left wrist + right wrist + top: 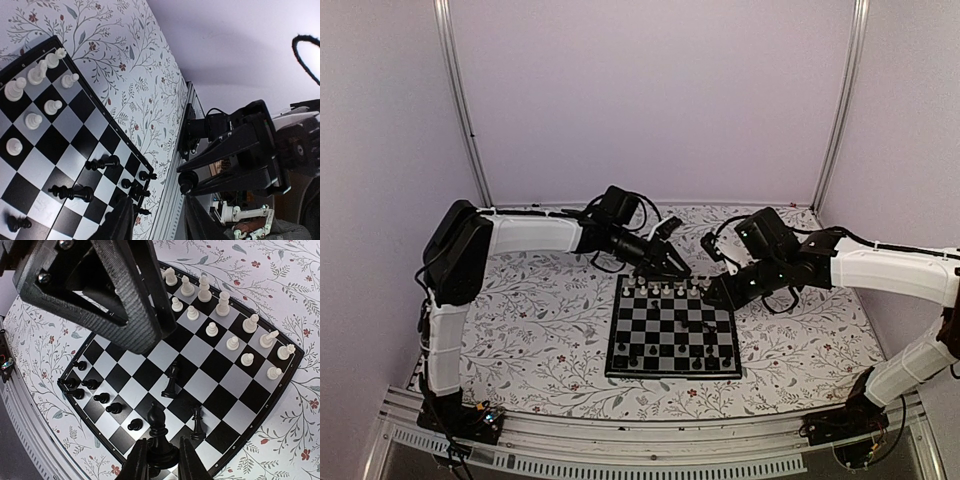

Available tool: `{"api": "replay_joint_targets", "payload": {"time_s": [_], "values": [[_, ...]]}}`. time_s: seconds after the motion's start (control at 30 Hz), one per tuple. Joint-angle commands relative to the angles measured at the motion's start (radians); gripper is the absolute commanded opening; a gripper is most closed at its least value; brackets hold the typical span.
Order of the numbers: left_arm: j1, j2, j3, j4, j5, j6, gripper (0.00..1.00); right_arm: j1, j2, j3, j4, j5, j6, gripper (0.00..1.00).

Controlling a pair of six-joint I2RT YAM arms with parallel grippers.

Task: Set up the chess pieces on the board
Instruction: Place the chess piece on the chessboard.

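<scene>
From above, the board (pixel 655 325) lies flat around the middle of the table (pixel 540 340), square to its edges. White pieces (pixel 665 290) stand along the board side that faces the table's far edge. The left tool (pixel 672 266) hangs over that far side. The right tool (pixel 713 292) sits close beside it, over the board's far right corner.

In the left wrist view, the left tool's two fingers (pixel 120 222) show at the bottom of the frame, well apart with nothing between them, so it is open. Beyond them lies the board, with white pieces at one end and black pieces (pixel 102 163) scattered towards the other. The right tool shows beyond the board's rim, pointing at it.

In the right wrist view, the right tool's fingers (pixel 137 460) are closed on the base of a black piece (pixel 158 432), which stands upright between them over squares beside the board side that faces the table's right edge. Its base does not touch the board. Two black pieces lie on their sides alone on middle squares. More are gathered in the board's black-side corner, and the white ones stand in two rows at the opposite end. The left tool fills the upper left, above the board.
</scene>
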Motion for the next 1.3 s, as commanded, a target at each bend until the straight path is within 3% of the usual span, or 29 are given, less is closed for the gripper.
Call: {"api": "replay_joint_targets", "payload": {"time_s": [0.0,0.63,0.9,1.27], "values": [[-0.014,0.027,0.049,0.012,0.052,-0.002,0.38,0.006,-0.002,0.009,0.024,-0.014,-0.014,0.17],[-0.039,0.077,0.052,0.08,0.116,-0.048,0.36,0.006,0.071,0.084,0.051,-0.02,-0.019,0.17],[-0.042,0.087,0.055,0.117,0.141,-0.065,0.16,0.007,0.093,0.098,0.043,-0.012,-0.029,0.17],[-0.033,0.091,0.049,0.141,0.159,-0.082,0.06,0.006,0.132,0.122,0.04,0.016,-0.01,0.2]]}}
